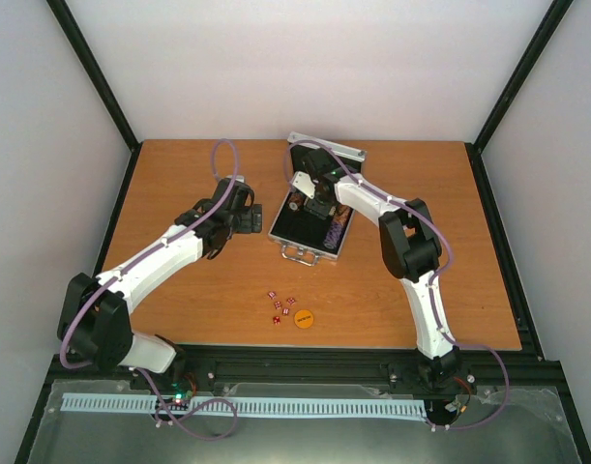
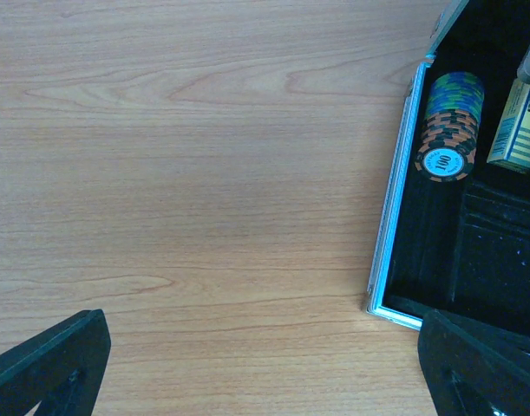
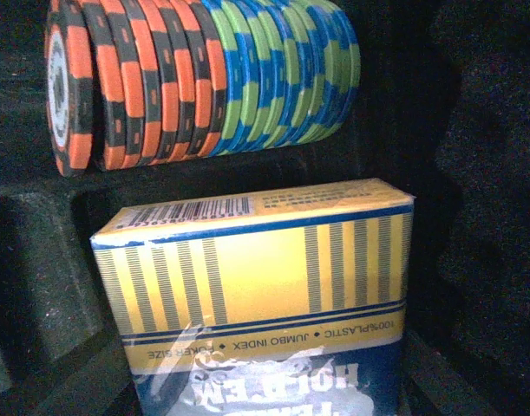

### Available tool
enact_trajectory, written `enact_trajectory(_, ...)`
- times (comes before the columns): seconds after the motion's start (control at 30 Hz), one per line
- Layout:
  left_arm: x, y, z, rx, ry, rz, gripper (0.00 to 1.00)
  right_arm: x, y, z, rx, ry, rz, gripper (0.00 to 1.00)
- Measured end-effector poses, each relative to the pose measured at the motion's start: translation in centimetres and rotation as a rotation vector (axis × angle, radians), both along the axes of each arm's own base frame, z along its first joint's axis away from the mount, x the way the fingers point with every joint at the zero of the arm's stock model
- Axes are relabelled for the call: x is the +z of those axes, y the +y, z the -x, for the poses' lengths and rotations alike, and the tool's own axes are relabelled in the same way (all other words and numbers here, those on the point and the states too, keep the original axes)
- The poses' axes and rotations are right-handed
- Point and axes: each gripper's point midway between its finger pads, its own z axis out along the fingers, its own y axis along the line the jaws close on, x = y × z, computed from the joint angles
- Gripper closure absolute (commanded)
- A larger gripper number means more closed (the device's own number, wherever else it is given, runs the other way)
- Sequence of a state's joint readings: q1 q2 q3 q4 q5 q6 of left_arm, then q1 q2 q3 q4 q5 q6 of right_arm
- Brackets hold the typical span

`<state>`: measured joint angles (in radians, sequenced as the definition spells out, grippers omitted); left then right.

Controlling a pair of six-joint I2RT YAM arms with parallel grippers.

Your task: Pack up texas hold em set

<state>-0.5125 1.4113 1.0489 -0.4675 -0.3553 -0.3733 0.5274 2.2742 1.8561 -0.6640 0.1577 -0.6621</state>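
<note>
The case (image 2: 395, 217) sat open near the middle of the table (image 1: 179, 174), with its lid (image 1: 326, 151) raised at the far side. Inside, a row of chips (image 2: 450, 121) lay on edge along the left wall. The card deck (image 2: 518, 130) stood just to their right. In front of the case and apart from it, the dice (image 1: 280, 304) lay clustered on the table, with the disc (image 1: 304, 317) just to their right. The left gripper (image 1: 249, 220) hung beside the case's left wall, and the right gripper (image 1: 314, 208) was over its inside.
</note>
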Motion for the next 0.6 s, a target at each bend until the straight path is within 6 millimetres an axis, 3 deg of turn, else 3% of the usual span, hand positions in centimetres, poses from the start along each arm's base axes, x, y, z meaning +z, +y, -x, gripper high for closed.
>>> enact_trajectory(0.1, 0.0, 0.0, 0.0, 0.0, 0.0, 0.0, 0.0, -0.1, -0.1, -0.23, -0.006, -0.011, 0.007, 0.34)
enact_trajectory(0.2, -0.03, 0.0, 0.0, 0.0, 0.001, 0.0, 0.0, -0.23, -0.18, -0.37, -0.01, -0.02, 0.01, 0.26)
enact_trajectory(0.27, -0.06, -0.01, -0.01, 0.0, 0.001, -0.001, 0.0, -0.32, -0.21, -0.42, -0.013, -0.024, 0.01, 0.13)
enact_trajectory(0.37, -0.13, -0.02, -0.01, -0.001, 0.003, -0.001, 0.0, -0.45, -0.3, -0.46, -0.017, -0.032, 0.01, 0.08)
enact_trajectory(0.43, -0.13, -0.02, -0.02, -0.001, 0.003, -0.002, 0.0, -0.49, -0.41, -0.31, -0.022, -0.03, 0.01, 0.0)
enact_trajectory(0.6, -0.13, -0.02, -0.02, -0.002, 0.003, -0.004, 0.0, 0.22, -0.63, -0.2, -0.038, -0.04, -0.002, 0.0)
